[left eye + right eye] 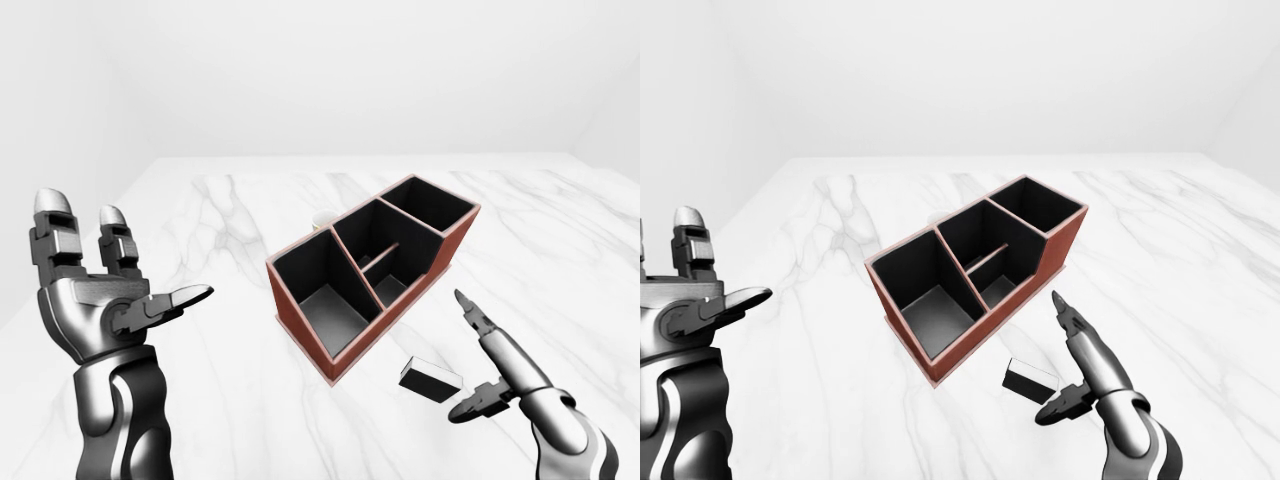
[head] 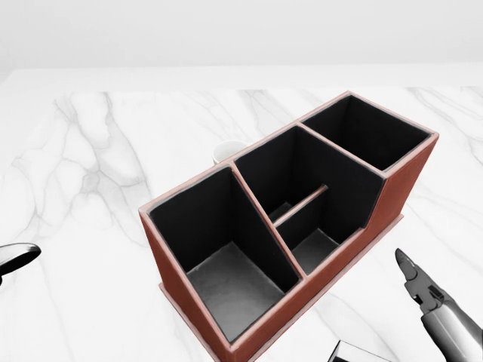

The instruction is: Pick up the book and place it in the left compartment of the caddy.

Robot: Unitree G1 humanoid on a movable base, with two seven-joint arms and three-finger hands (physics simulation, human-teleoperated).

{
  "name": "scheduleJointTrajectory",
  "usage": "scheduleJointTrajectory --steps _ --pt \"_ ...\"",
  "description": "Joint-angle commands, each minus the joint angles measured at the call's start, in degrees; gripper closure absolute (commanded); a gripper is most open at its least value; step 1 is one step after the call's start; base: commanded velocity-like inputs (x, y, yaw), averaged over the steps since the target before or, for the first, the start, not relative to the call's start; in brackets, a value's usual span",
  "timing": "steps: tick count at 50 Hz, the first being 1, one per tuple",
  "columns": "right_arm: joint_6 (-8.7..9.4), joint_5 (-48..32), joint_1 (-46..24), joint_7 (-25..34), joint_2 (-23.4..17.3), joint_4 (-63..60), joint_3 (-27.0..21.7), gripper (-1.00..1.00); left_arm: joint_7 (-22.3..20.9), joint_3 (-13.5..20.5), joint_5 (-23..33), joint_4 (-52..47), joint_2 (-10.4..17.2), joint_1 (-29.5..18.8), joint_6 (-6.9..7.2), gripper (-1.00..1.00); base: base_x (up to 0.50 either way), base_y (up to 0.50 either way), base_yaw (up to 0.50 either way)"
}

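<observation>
A red-brown caddy (image 1: 452, 244) with black compartments stands slantwise on the white marble table (image 1: 220, 220); its left compartment (image 1: 318, 290) holds nothing. The book (image 1: 431, 379), small and dark with a white face, lies flat on the table just below and right of the caddy; only its corner (image 2: 355, 352) shows in the head view. My right hand (image 1: 478, 358) hovers open right beside the book, fingers spread, not closed on it. My left hand (image 1: 120, 290) is raised open at the left, far from both.
A white cup (image 2: 226, 151) peeks out behind the caddy's upper left wall. The table's far edge (image 1: 360, 157) meets a plain white wall.
</observation>
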Motion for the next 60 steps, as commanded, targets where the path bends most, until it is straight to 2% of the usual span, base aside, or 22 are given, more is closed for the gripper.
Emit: scheduleJointTrajectory --steps 1,33,49,60 --pt "0.00 -0.42 -1.40 -0.06 -0.54 3.45 0.20 -1.00 1.01 -0.48 0.83 4.53 -0.22 -1.03 0.00 -1.00 0.00 0.00 0.00" --pt "0.00 -5.03 -2.78 -0.32 -2.45 7.86 1.22 -1.00 1.09 -0.51 0.91 4.24 -0.32 -0.95 0.00 -1.00 0.00 0.00 0.00" --pt "0.00 -7.68 -3.40 2.65 -2.60 6.03 1.81 -1.00 1.03 -0.38 0.58 4.60 -0.20 -1.08 0.00 -1.00 0.00 0.00 0.00" --pt "0.00 -8.17 -4.61 1.90 -3.41 8.93 3.03 -1.00 1.09 -0.58 0.82 4.52 -0.22 -1.08 0.00 -1.00 0.00 0.00 0.00"
